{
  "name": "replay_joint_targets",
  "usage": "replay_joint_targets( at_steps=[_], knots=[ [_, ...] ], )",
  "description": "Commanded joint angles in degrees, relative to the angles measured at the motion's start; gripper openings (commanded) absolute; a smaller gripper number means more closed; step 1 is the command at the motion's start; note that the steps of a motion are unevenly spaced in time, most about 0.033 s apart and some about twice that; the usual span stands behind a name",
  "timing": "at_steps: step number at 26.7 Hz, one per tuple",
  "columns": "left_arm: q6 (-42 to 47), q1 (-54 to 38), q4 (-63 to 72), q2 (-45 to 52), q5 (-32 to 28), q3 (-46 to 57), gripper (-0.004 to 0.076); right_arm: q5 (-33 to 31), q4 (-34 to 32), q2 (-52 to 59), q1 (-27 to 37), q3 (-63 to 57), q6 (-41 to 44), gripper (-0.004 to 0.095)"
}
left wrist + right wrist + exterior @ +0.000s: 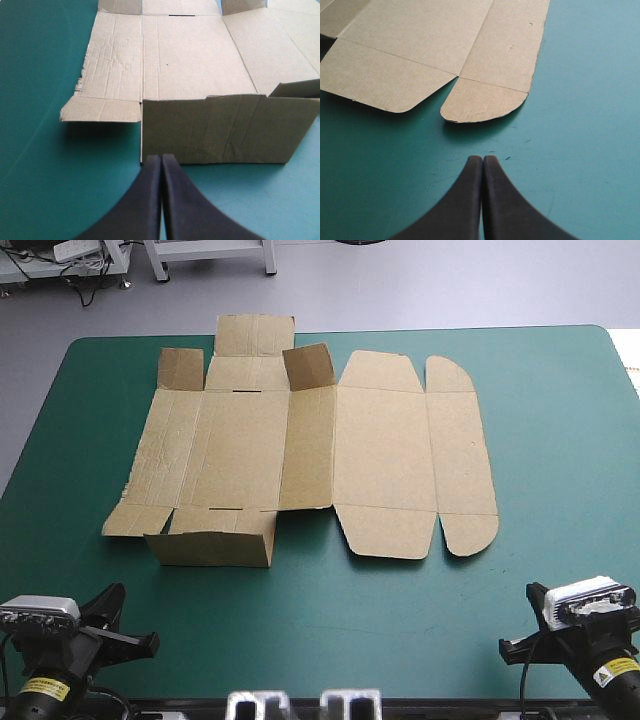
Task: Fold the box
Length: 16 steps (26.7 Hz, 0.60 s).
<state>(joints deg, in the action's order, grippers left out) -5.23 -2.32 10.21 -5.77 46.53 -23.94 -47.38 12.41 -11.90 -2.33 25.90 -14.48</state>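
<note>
The brown box (pixel 300 445) lies as a cut sheet on the teal-green cover, mostly flat. Its near flap (pixel 212 548) and two small far flaps stand partly raised. In the left wrist view the raised near flap (pixel 225 130) stands just ahead of my left gripper (pixel 161 159), whose black fingers meet in one arch. My right gripper (pixel 482 160) is shut too, a short way before the rounded lid tab (pixel 482 102). In the high view both arms rest at the table's near edge, left (pixel 60 640) and right (pixel 590 630), apart from the box.
Bare teal-green cover (pixel 560 440) lies to the right of the sheet and between the box and the near edge. The box's far flap reaches just beyond the table's far edge.
</note>
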Motion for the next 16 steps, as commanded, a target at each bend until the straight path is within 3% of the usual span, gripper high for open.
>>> replay_joint_targets(
  at_steps=[1, 13, 16],
  knots=[
    [0.11, 0.44, 0.93, -1.23, -4.00, -1.39, -0.0011, 3.32, 0.67, -0.99, 0.18, 1.35, -0.60, -0.0025],
    [0.11, 0.44, 1.24, -1.23, -4.00, -1.54, -0.0011, 3.32, 0.67, -0.99, 0.18, 1.35, -0.70, -0.0025],
    [-2.99, 0.44, 5.23, -1.23, -5.94, -5.87, -0.0011, 3.32, 0.78, -0.99, 0.18, 1.35, -0.70, -0.0024]
  ],
)
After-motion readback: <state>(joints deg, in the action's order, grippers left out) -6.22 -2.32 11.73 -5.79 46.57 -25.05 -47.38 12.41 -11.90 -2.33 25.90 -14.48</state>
